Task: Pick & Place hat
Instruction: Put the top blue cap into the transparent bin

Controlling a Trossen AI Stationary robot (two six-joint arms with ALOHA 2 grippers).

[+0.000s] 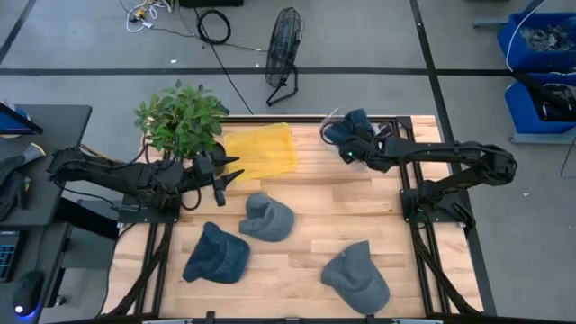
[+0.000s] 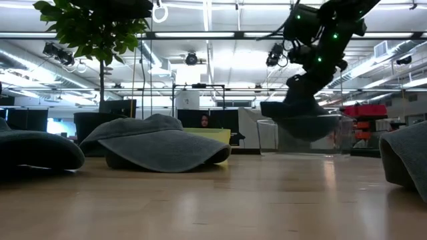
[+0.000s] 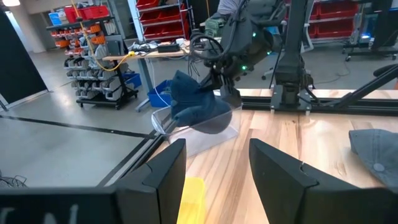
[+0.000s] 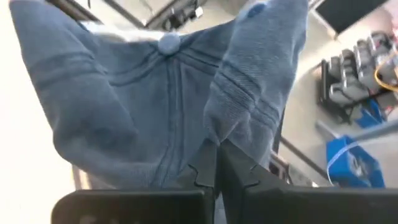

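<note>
A blue cap (image 1: 357, 124) hangs from my right gripper (image 1: 351, 144) at the table's far right corner, over a clear plastic box (image 3: 186, 138). The low view shows the blue cap (image 2: 300, 125) down between the box's walls (image 2: 333, 137). Whether it touches the bottom does not show. That gripper is shut on it. Three grey-blue caps lie brim-down on the wood: one in the middle (image 1: 267, 217), one near left (image 1: 217, 255), one near right (image 1: 357, 274). My left gripper (image 1: 230, 171) waits open at the left, beside the plant, touching nothing. My right gripper pinches a raised fold of the cap's crown (image 4: 227, 127) between its two shut fingers (image 4: 205, 168), well away from the top button (image 4: 168, 42). It comes slanting down from the table's right side. The cap hangs below the fingers with its crown bulging downward (image 3: 208, 118).
A potted plant (image 1: 180, 117) stands at the far left corner. A yellow tray (image 1: 261, 149) lies next to it at the far edge. Bare wood lies between the middle cap and the clear box. Beyond the table are a floor fan (image 1: 283, 54) and blue bins (image 1: 540, 63).
</note>
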